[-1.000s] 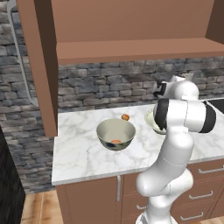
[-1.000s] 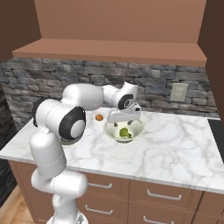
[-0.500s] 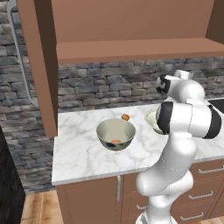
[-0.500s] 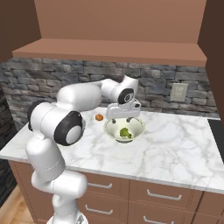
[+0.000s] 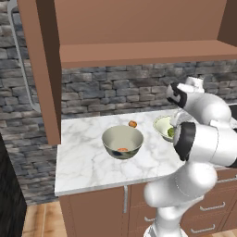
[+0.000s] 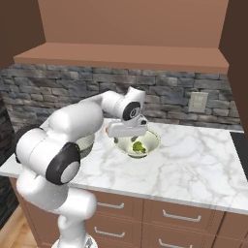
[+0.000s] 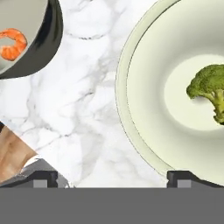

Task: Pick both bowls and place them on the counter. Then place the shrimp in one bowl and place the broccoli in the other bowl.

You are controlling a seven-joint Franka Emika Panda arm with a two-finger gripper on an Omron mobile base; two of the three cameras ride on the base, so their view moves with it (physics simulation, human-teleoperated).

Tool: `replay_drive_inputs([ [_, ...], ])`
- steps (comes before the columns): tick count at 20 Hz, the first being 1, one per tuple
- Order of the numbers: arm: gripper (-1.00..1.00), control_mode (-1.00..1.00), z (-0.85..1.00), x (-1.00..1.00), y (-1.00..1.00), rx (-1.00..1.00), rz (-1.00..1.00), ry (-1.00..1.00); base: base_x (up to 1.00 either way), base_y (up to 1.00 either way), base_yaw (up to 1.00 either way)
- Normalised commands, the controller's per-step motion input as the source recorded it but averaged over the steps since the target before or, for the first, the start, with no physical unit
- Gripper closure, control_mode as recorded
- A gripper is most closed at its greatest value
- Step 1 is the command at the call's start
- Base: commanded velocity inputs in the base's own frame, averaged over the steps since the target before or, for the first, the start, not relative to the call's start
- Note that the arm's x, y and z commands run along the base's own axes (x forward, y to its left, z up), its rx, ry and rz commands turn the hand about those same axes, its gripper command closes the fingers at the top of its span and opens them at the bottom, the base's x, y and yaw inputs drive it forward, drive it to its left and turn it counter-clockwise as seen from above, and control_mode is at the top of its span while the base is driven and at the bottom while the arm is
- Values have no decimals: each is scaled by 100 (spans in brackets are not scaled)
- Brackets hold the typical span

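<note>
— Marble, white with grey veins: that is the counter [image 5: 88, 159] you are working over, and both bowls already stand on it. Where do you want to look first?

— At the hand. What is it doing?

— Your gripper [image 6: 127, 129] hangs just above the near-left rim of the smaller cream-green bowl [image 6: 151, 144], as the right base view has it. In the hand view you see its two dark fingertips [image 7: 45, 178] set wide apart at the bottom edge, with bare marble and the bowl's rim between them and nothing clamped. So the jaws are spread and hold nothing.

— And the broccoli?

— The broccoli [image 7: 210, 89] lies on the pale floor of that smaller bowl, a little off its centre, clear of the fingers. You can pick out the same green floret in the right base view, low in the bowl beside the gripper.

— The shrimp?

— The shrimp [image 5: 122, 149] sits at the bottom of the larger grey-green bowl [image 5: 112, 137]. In the hand view you see it curled and orange against the pale inside, near the dark rim at the upper left.

— How do the two bowls lie?

— Side by side and apart, with a strip of marble between them. In the left base view the deeper one is nearer you and to the left, the shallow one partly hidden behind your arm.

— Anything else on the slab?

— A small orange-brown ball [image 5: 133, 123] rests on the marble just behind the larger bowl, toward the stone wall [image 5: 115, 92], not touching it. Above runs the brown wooden shelf [image 5: 143, 51].
</note>
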Motion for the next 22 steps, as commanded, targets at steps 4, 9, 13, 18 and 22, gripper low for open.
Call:
replay_drive_inputs([
  [4, -100, -100, 9, -80, 25, 0, 0, 0, 0, 0, 0],
  [9, -100, -100, 21, -89, 15, 0, 0, -1, 0, 0, 0],
  [13, -100, -100, 30, -88, 15, -2, -1, -2, 0, 0, 0],
  [18, -100, -100, 21, -74, 28, -5, 0, -4, 0, 0, 0],
  [22, -100, -100, 10, -56, 49, -6, 0, -7, 0, 0, 0],
])
